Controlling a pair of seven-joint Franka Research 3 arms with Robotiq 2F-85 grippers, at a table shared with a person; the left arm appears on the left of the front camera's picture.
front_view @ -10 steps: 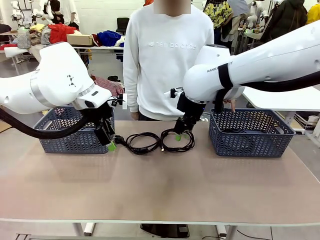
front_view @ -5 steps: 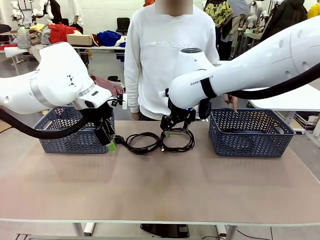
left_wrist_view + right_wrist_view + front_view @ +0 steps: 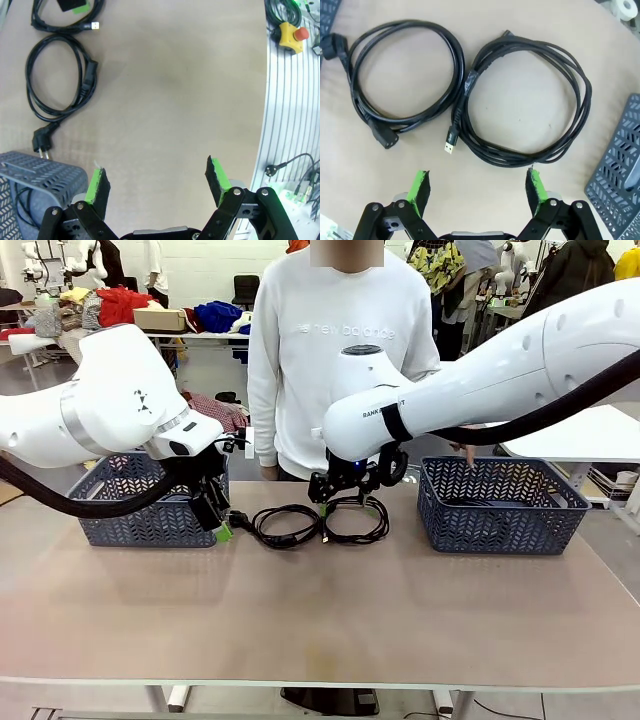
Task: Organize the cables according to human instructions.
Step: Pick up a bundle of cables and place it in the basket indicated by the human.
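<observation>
As viewed across the table (image 3: 300, 620), the right basket (image 3: 500, 520) is seen right of the USB cable (image 3: 461, 105), the power cable (image 3: 382, 136) just left of it; the right gripper (image 3: 477, 182) is held wide and empty above it, the left gripper (image 3: 157, 175) wide, farther left

1. The tan table (image 3: 320, 620) stretches wide, with a person in a white sweatshirt (image 3: 330, 370) standing at its far side.
2. On it, the left basket (image 3: 150, 527), blue mesh, sits well apart from the matching right basket (image 3: 500, 525).
3. In the left wrist view, a yellow box with a red button (image 3: 291, 34) lies on the ribbed metal rail (image 3: 282, 125).
</observation>
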